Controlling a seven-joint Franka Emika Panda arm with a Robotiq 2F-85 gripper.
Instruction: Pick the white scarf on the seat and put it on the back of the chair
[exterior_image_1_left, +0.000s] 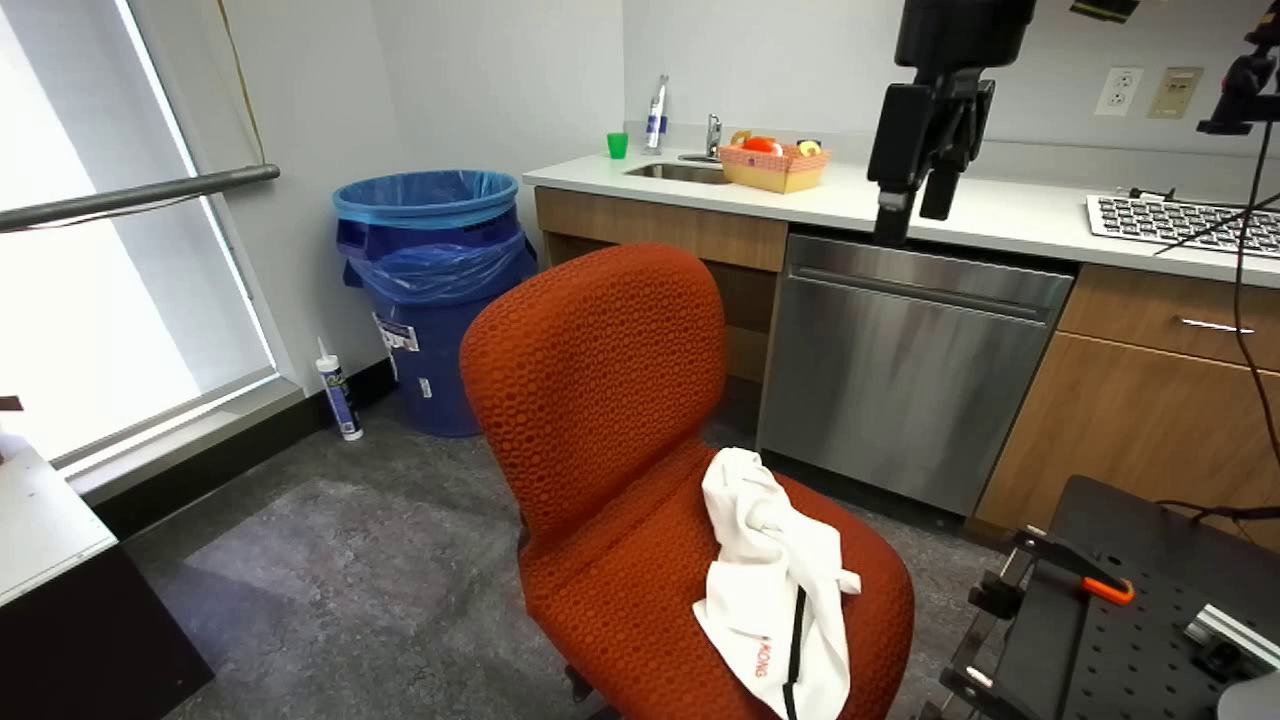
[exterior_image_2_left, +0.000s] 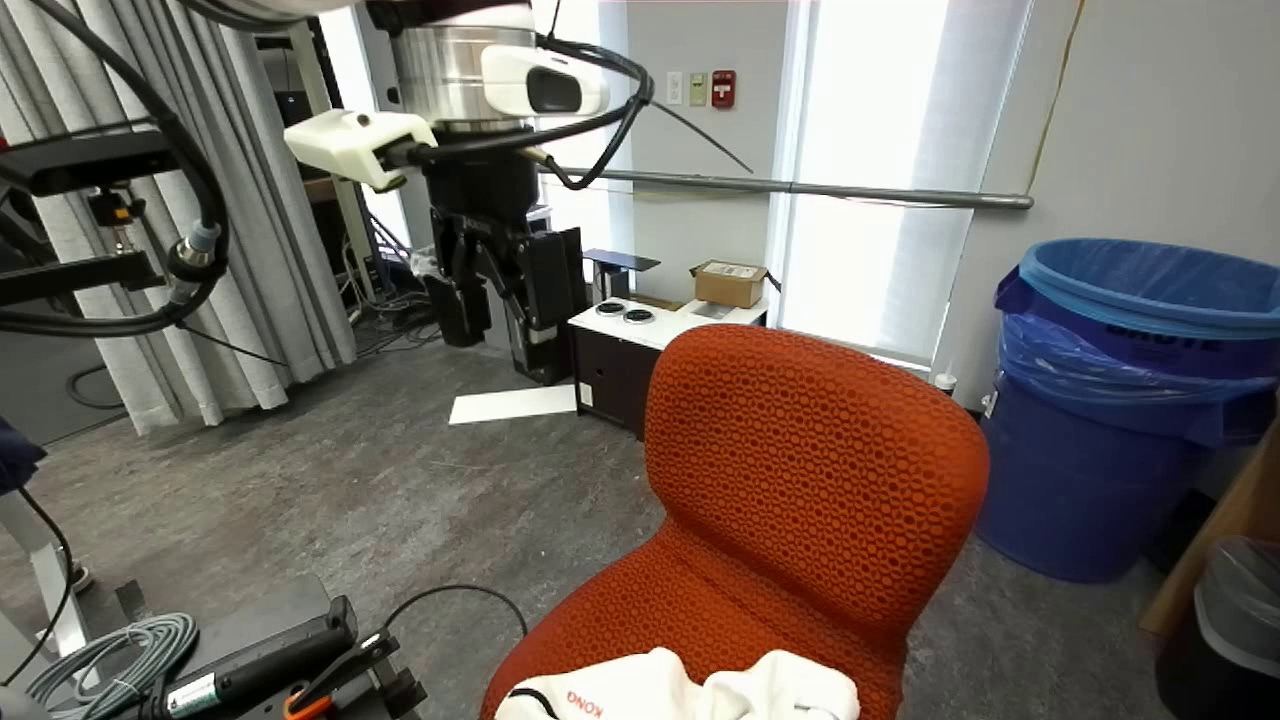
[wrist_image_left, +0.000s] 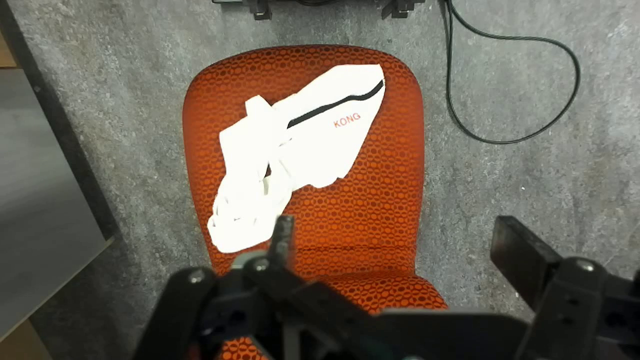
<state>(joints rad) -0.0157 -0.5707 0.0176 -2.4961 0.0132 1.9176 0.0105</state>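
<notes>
The white scarf, a white cloth with a black stripe and red "KONG" lettering, lies crumpled on the orange chair's seat. It is cut off at the bottom in an exterior view and bunched on part of the seat in the wrist view. The chair's back is bare and upright; it also shows in an exterior view. My gripper hangs well above the chair, pointing down, open and empty. In the wrist view its fingers are wide apart and partly cover the chair's back.
A blue trash can stands behind the chair. A counter with a basket and a dishwasher lie beyond. A black perforated table with clamps is near the seat. A white cabinet stands farther off.
</notes>
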